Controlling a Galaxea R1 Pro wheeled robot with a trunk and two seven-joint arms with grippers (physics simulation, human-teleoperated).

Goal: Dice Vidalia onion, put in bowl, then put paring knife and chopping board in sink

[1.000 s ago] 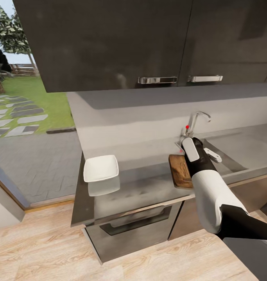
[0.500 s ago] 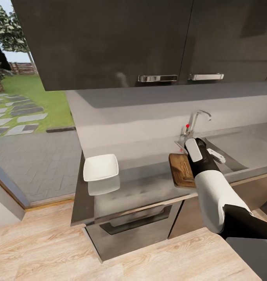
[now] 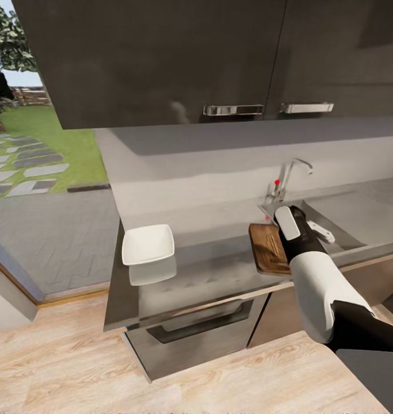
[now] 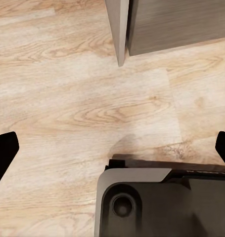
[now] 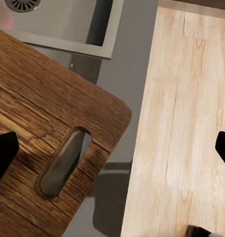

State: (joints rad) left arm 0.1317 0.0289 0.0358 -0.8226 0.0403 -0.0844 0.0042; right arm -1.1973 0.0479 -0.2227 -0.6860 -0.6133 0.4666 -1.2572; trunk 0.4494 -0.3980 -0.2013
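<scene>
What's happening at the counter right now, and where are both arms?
The right gripper, open and empty, hovers over the slot-handle end of the dark brown wooden chopping board, which lies on the long grey countertop beside the stainless-steel sink. The white squarish bowl sits apart near the counter's other end. The left gripper is open, facing the light wooden floor.

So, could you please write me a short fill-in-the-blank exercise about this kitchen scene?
1. The white bowl sits on the grey ____.
2. The tap behind the sink has a ____ knob.
3. The chopping board lies between the bowl and the ____.
4. The right gripper hangs with its fingers wide ____ above the board's slot handle.

Missing words: countertop; red; sink; open
</scene>
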